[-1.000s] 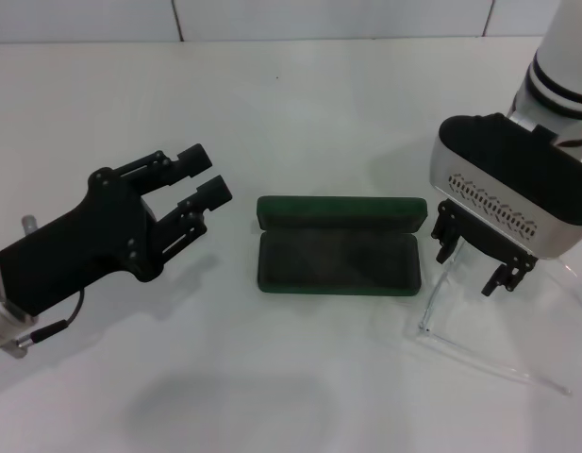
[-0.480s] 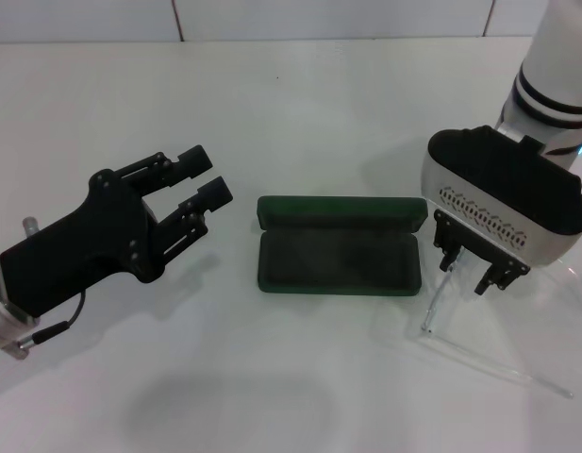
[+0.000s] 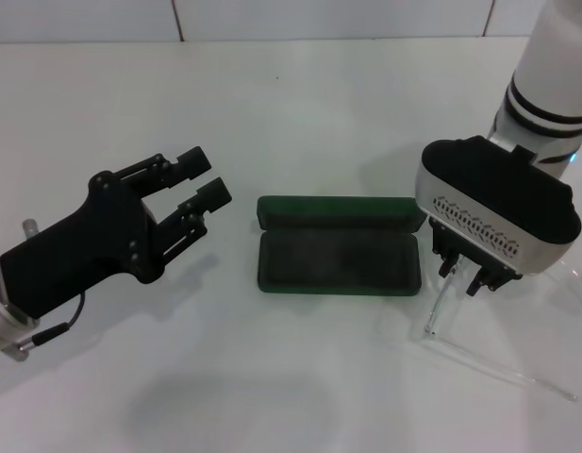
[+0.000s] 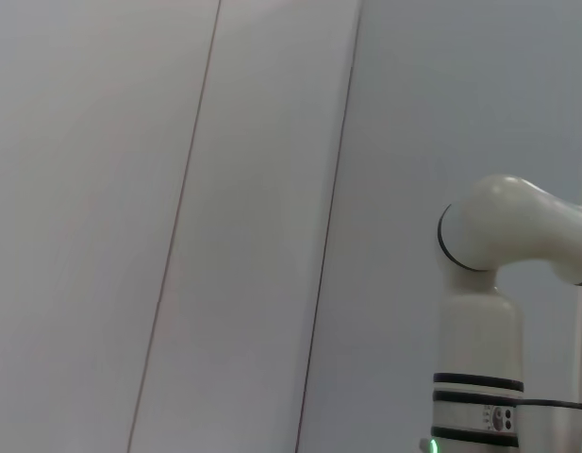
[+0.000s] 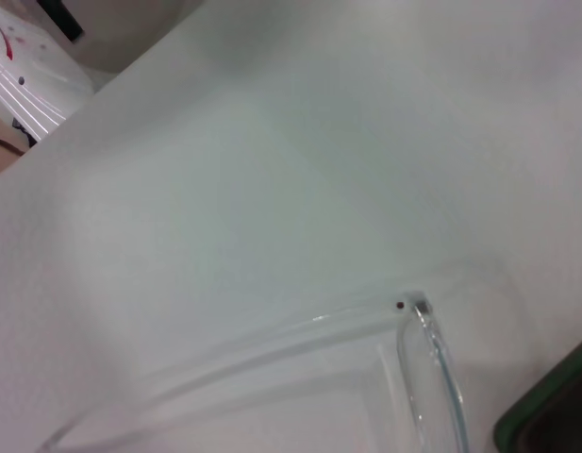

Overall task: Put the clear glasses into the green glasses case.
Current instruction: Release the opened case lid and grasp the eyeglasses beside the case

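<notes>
You see a dark green glasses case (image 3: 339, 257) with greyish-green lining, fully clear glasses (image 3: 479, 354), a white desk (image 3: 300, 113), and black-fingered grippers.

The left gripper (image 3: 198, 182) is held up high on the left side, fingers apart and pointing toward the middle. The right gripper (image 3: 463, 271) hangs pointing down (white forearm above it), fingers drawn close together.

The green glasses case (image 3: 340, 247) lies open with nothing over its tray. Just beside it, the right gripper (image 3: 466, 275) crowds the clear glasses (image 3: 440, 311). The left gripper (image 3: 204, 179) hangs well apart.
</notes>
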